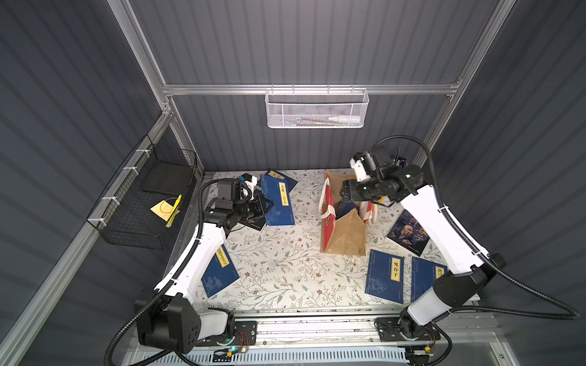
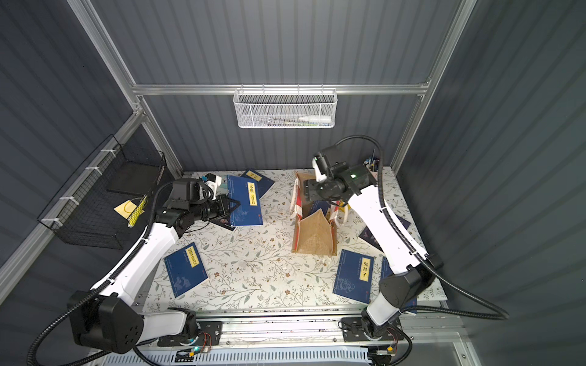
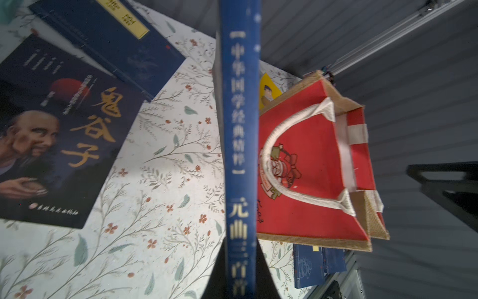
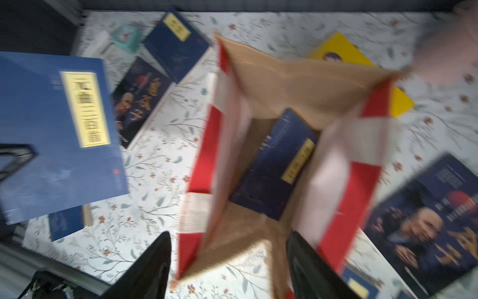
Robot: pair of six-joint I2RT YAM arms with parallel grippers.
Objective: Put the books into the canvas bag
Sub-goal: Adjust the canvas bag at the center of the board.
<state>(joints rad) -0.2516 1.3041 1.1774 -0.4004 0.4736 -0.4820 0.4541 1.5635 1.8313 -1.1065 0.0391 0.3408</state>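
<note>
Canvas bag (image 1: 347,236) amid loose books (image 1: 384,275)

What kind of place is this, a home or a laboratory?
Probably a robot test cell, not a home: an aluminium frame holds grey ribbed panels, and two robot arms stand on a rail before a small table.

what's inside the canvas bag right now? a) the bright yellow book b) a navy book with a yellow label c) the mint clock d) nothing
b: the right wrist view looks down into the open canvas bag and shows a navy book with a yellow label lying at its bottom.
</note>
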